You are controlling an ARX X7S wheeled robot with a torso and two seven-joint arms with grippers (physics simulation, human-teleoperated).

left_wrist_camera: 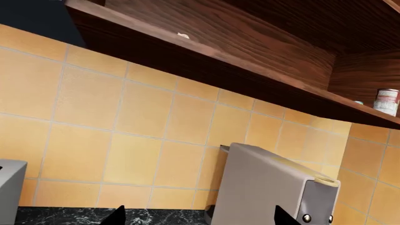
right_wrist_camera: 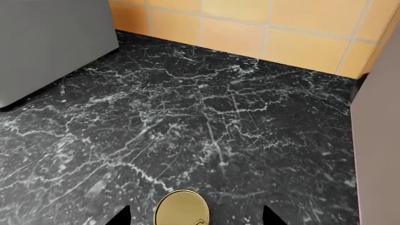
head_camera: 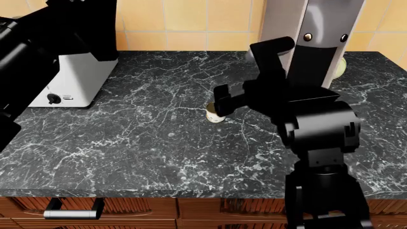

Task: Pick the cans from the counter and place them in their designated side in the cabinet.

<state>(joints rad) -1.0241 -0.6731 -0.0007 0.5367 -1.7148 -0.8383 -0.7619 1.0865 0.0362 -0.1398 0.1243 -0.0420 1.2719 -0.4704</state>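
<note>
Up high, a can inside the wooden cabinet.

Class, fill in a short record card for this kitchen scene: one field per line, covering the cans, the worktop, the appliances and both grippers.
short can: gold-lidded can standing on the counter, below the right gripper's open fingertips, not yet held
tall can: can already on the cabinet shelf
counter: black marble with white veins, drawers below
appliances: white toaster at the left, grey appliance at the back right
left gripper: left gripper raised, open, holding nothing
wall: orange tiles
</note>
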